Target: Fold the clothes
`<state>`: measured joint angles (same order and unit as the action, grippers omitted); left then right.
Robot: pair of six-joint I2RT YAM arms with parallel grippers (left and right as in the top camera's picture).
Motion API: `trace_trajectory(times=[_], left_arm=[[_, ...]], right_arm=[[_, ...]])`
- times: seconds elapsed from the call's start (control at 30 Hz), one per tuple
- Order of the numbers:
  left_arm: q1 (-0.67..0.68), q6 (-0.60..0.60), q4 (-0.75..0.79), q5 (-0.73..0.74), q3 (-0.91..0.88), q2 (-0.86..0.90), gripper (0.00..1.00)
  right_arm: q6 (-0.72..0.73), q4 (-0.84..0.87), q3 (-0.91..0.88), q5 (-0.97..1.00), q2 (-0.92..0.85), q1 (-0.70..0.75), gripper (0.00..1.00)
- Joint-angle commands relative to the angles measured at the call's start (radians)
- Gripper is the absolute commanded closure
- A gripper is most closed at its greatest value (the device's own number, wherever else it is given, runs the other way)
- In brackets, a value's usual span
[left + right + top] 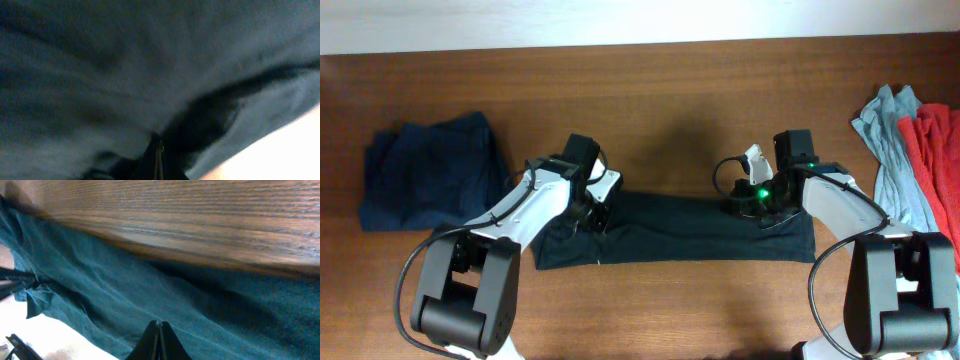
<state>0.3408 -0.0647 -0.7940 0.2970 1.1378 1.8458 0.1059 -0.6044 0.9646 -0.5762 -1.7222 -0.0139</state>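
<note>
The black T-shirt (690, 235) lies as a long flat band across the middle of the wooden table (670, 90). My left gripper (592, 215) sits on its upper left end. In the left wrist view the fingers (158, 150) are pressed together with dark cloth (125, 65) filling the view. My right gripper (757, 205) sits on the band's upper right end. In the right wrist view its fingers (159, 327) are shut at a crease in the cloth (125, 295). No logo shows.
A navy garment (430, 170) lies bunched at the table's left. A grey-blue garment (890, 150) and a red one (935, 170) lie heaped at the right edge. Bare wood runs behind the band and in front of it.
</note>
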Motion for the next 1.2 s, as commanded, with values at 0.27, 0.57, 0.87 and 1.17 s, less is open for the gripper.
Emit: trace_trajectory(times=[0.27,0.57,0.87,1.17], left_arm=[[-0.003,-0.046,-0.233,0.176,0.016,-0.029,0.99],[-0.004,0.002,-0.230,-0.052,0.049,-0.068,0.99],[-0.005,0.050,-0.146,-0.242,0.040,-0.114,0.71],[-0.005,0.050,-0.111,-0.224,-0.006,-0.023,0.65]], right_arm=[[0.006,-0.007,0.000,0.009,-0.008,-0.006,0.94],[0.006,-0.008,0.000,0.009,-0.008,-0.006,0.94],[0.006,-0.007,0.000,0.009,-0.008,-0.006,0.94],[0.006,-0.008,0.000,0.009,-0.008,-0.006,0.94]])
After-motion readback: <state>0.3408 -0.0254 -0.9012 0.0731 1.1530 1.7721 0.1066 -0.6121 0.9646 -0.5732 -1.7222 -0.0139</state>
